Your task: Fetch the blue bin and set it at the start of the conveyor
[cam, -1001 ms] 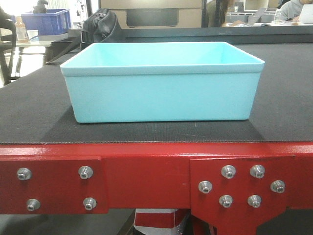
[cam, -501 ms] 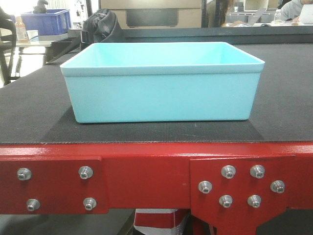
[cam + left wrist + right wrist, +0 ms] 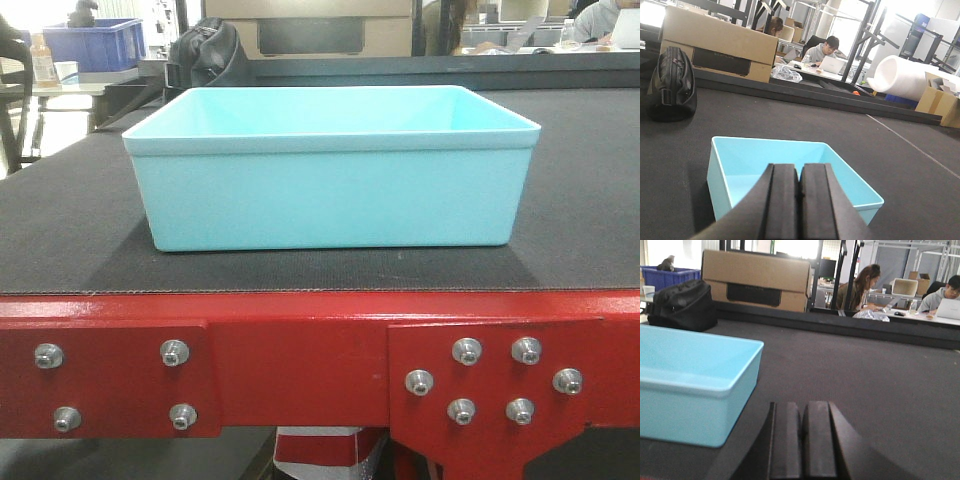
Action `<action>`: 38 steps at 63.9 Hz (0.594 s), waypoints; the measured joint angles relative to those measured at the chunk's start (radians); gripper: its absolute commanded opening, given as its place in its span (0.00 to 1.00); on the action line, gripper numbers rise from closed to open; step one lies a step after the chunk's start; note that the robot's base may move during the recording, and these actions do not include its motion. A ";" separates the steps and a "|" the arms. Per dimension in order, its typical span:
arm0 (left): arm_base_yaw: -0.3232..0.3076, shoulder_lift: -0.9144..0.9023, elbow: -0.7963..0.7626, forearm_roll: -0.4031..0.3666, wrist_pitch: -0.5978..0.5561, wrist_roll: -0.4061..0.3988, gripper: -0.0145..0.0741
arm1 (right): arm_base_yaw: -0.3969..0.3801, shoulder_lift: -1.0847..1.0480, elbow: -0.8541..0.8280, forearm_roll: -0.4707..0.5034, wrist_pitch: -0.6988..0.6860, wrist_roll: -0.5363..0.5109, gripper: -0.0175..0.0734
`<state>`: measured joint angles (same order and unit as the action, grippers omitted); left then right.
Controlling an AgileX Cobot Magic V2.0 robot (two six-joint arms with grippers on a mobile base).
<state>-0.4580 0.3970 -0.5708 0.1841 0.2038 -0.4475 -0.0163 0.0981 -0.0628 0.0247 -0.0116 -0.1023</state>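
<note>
The light turquoise rectangular plastic bin (image 3: 330, 170) sits upright and open-topped on the wide black textured conveyor belt (image 3: 70, 230), close to the belt's near end and roughly centred across it in the front-facing view. Its interior appears empty. Directly below the belt's edge runs the glossy red metal frame (image 3: 300, 355), fitted with two bolted plates carrying silver hex bolts (image 3: 466, 351). Neither arm touches the bin. The left gripper (image 3: 800, 200) sits short of the bin's near wall in the left wrist view, its two black pads pressed together with nothing between them. The right gripper (image 3: 802, 440) is positioned beside the bin, to the bin's right, with its pads likewise closed on nothing. Beyond the bin, a black fabric bag (image 3: 670, 85) rests at the belt's far edge, next to a large brown cardboard box (image 3: 757, 280). A dark blue plastic crate (image 3: 95, 45) stands on a table in the background, and two seated people (image 3: 860, 287) work at a desk further back.
</note>
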 measured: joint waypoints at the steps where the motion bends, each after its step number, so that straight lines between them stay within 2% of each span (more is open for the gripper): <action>1: 0.000 0.000 0.000 0.000 0.000 0.000 0.04 | 0.000 -0.012 0.014 0.000 0.000 0.000 0.01; 22: 0.000 0.000 0.000 0.000 0.000 0.000 0.04 | -0.084 -0.091 0.063 0.002 0.012 -0.002 0.01; 38: 0.000 0.000 0.000 0.000 0.000 0.000 0.04 | -0.088 -0.093 0.063 0.002 0.012 0.045 0.01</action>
<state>-0.4580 0.3970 -0.5708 0.1841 0.2038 -0.4475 -0.1041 0.0048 0.0000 0.0263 0.0000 -0.0569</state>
